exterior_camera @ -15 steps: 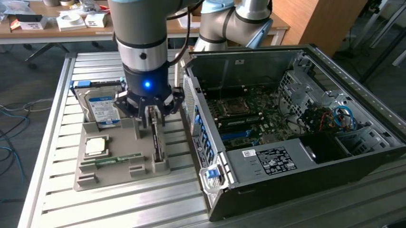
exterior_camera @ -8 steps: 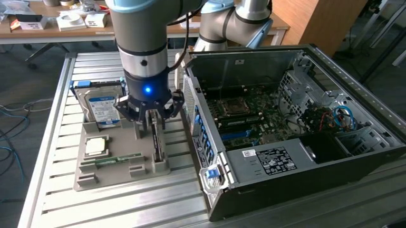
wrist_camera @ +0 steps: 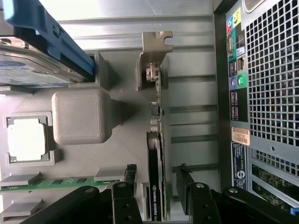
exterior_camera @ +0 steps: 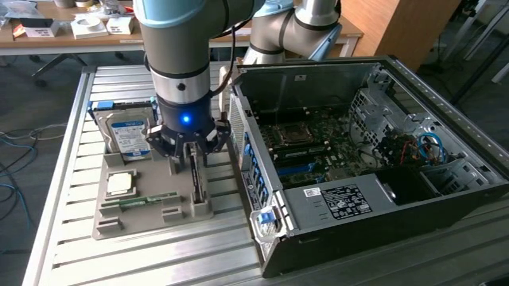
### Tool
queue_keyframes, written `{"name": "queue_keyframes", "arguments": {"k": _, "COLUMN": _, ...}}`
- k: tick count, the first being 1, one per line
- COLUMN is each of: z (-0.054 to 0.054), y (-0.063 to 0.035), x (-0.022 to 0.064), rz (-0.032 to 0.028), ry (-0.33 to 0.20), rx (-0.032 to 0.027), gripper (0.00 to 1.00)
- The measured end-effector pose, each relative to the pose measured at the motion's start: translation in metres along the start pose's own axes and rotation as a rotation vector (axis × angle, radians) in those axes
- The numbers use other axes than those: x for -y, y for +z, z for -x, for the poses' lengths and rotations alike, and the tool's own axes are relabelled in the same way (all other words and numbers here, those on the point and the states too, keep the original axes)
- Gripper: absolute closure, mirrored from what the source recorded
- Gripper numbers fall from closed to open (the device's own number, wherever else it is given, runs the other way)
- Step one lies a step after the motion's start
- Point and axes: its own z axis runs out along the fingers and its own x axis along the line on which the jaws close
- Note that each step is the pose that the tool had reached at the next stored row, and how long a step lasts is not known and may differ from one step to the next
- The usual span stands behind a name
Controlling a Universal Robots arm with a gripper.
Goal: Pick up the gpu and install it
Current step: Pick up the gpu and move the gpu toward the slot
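Upright on its long edge, in a slot of the gray holder [exterior_camera: 111, 221]: the gpu [exterior_camera: 196, 182] [wrist_camera: 155, 196]. Carries a silvery end bracket [wrist_camera: 156, 51] at 1 end. Stands between the 2 fingers of the gripper [exterior_camera: 191, 162] [wrist_camera: 156, 170], 1 finger on each side of the card. Spread wide, with a small gap on both sides, and grips nothing.

On the same holder, toward the exterior view's left of the card: a RAM stick [exterior_camera: 147, 199] [wrist_camera: 56, 183] standing on its long edge, and near it a CPU [exterior_camera: 119, 182] [wrist_camera: 25, 140] in a square pocket. Farther back on the holder, a hard drive [exterior_camera: 127, 134] [wrist_camera: 32, 70] with a blue label.

Just beside the holder, at the exterior view's right: an open computer case [exterior_camera: 382, 196] [wrist_camera: 261, 93], with the motherboard [exterior_camera: 318, 146] visible inside. Under all of this, a ribbed metal table [exterior_camera: 159, 256].
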Motion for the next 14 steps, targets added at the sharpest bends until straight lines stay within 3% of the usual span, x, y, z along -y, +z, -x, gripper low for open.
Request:
{"name": "queue_keyframes", "arguments": {"k": 6, "z": 0.000, "y": 0.0002, "x": 0.0000, "rz": 0.0000, "ry": 0.000, "rx": 0.0000, "gripper": 0.53}}
{"name": "queue_keyframes", "arguments": {"k": 14, "z": 0.000, "y": 0.0104, "x": 0.0005, "rz": 0.0000, "ry": 0.000, "rx": -0.0001, "gripper": 0.53}}
